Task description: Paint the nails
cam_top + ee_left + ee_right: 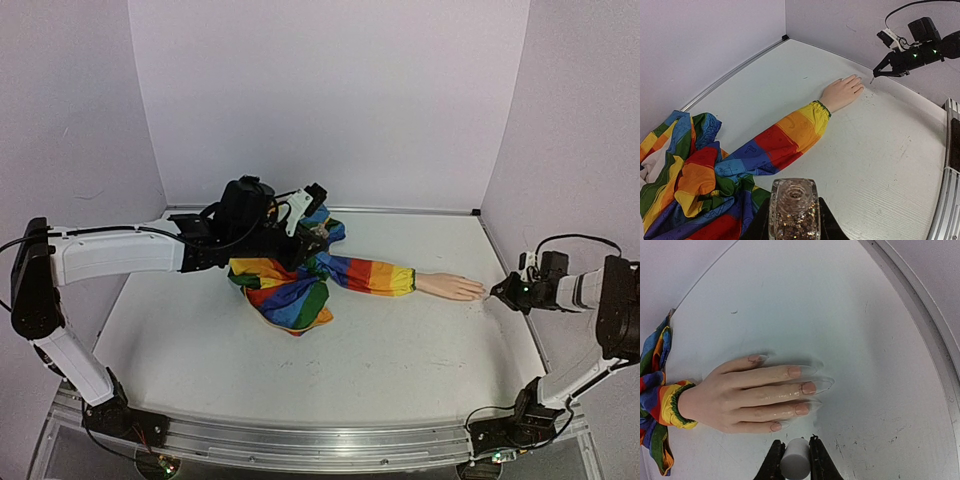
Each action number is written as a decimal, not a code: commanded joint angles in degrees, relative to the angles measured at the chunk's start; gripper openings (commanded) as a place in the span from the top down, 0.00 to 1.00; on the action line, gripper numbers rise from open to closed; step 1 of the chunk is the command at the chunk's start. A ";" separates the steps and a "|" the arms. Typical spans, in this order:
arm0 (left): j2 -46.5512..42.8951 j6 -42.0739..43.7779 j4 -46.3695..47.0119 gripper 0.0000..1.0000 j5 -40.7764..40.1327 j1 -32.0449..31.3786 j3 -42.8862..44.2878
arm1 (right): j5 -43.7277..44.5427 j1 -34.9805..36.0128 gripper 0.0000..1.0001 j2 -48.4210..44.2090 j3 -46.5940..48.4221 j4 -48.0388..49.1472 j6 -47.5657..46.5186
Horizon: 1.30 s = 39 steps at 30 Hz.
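A pale peach mannequin hand (450,287) ends a rainbow-striped sleeve (340,272) and lies flat on the white table. Its nails (808,388) are long and clear with pinkish bases. The hand also shows in the left wrist view (841,92). My right gripper (794,454) is shut on a white cylindrical brush cap (795,462), just beside the little finger's tip; in the top view it (497,291) sits right of the fingertips. My left gripper (794,220) is shut on an open glitter polish bottle (794,207), held over the bunched sleeve (285,290) at the back left.
Pale lilac walls enclose the table on three sides. A metal rail (920,325) runs along the table's right edge near the hand. The bunched rainbow cloth (685,185) lies under my left arm (120,252).
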 commanded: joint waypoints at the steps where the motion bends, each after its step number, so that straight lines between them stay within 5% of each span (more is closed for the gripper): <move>1: 0.12 -1.11 3.18 1.00 0.39 0.34 3.41 | -1.57 -0.27 1.00 1.07 2.36 1.06 -1.17; 39: 1.36 -1.80 3.08 1.00 0.82 0.35 4.86 | -3.13 -0.26 1.00 5.54 2.96 7.03 -1.24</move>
